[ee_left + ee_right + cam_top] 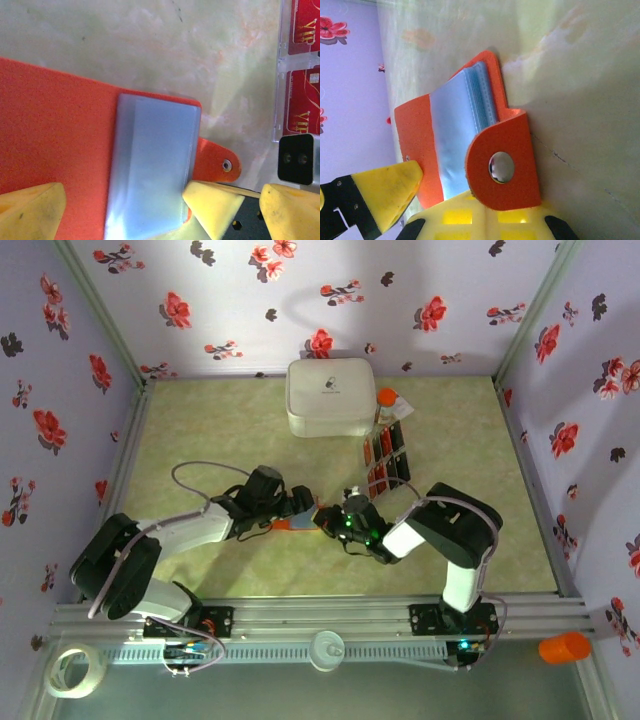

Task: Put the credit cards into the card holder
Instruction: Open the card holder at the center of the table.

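The right gripper (pixel 470 220) is sitting shut and seems to be pinching the edge of the snap tab (pixel 512 145) of the wallet (pixel 412 125), holding it open on the table just in front of its fingertips. The left gripper (pixel 308 508) is hanging wide open and empty directly above the same wallet. One of its yellow fingers (pixel 30 210) is showing off the orange cover, and the blue-grey sleeves (pixel 150 160) are lying between its jaws. The two grippers are working almost nose to nose, so there is little room between them.

No card is showing in the sleeves, and neither gripper is carrying one. The opening step therefore looks done, while the loading is not yet begun.

Beyond the right gripper and a little to its right, the cards (pixel 385 455) are lying in a clear rack (pixel 278 75), red ones and black ones together, well apart from the wallet. I cannot tell how many there are. Each one is waiting to be lifted out, brought to the wallet and slid into a sleeve, most likely by the free left gripper. Nearly the whole task is left.
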